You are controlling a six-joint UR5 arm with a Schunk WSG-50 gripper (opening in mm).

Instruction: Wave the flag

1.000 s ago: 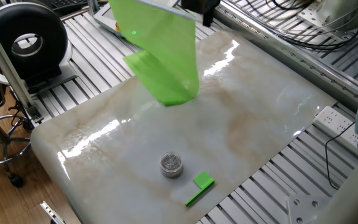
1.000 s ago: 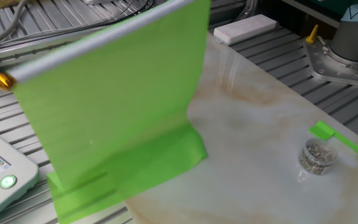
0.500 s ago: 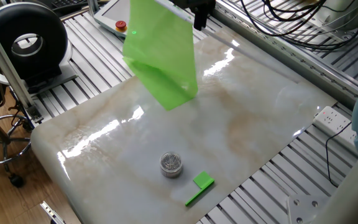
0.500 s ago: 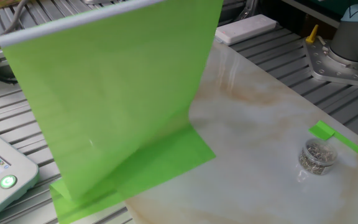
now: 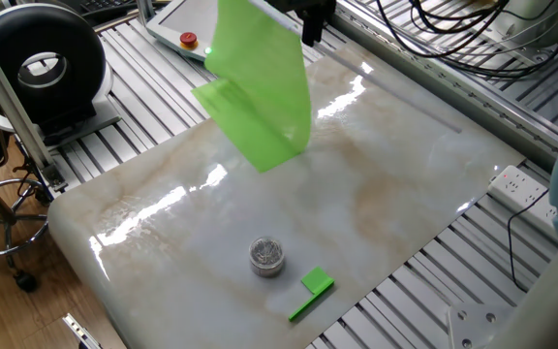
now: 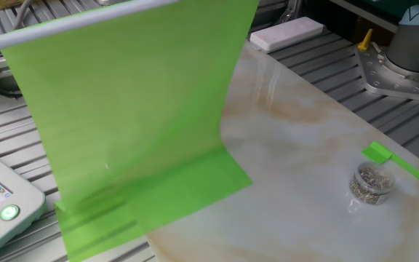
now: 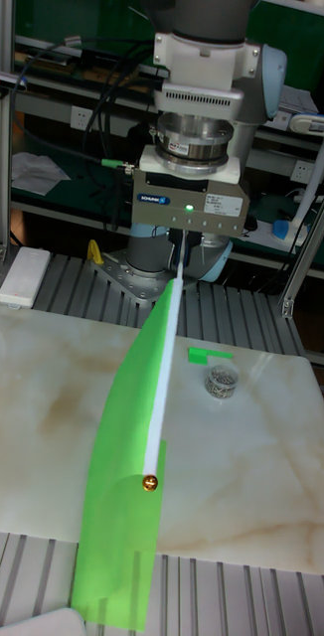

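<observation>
The flag is a bright green sheet (image 6: pixel 137 124) on a thin white stick (image 7: pixel 167 368) with a gold ball tip (image 7: pixel 150 483). The stick is held about level above the table's far side. The sheet hangs down from it, and its lower edge folds onto the marble table (image 5: pixel 356 213). My gripper (image 7: pixel 186 238) is shut partway along the stick, below the arm's wrist. In one fixed view the gripper (image 5: pixel 313 17) is cut off by the top edge, with the sheet (image 5: pixel 260 87) hanging beside it.
A small jar of metal bits (image 5: pixel 267 256) and a small green block with a strip (image 5: pixel 310 293) lie near the table's opposite edge. A white block (image 6: pixel 287 33) rests on the slatted frame. A control pendant (image 5: pixel 187 39) sits under the flag's end.
The stick's gold-tipped end rose from tilted down to about level over the last second, and the sheet swung with it. Since half a second ago it has only shifted slightly.
</observation>
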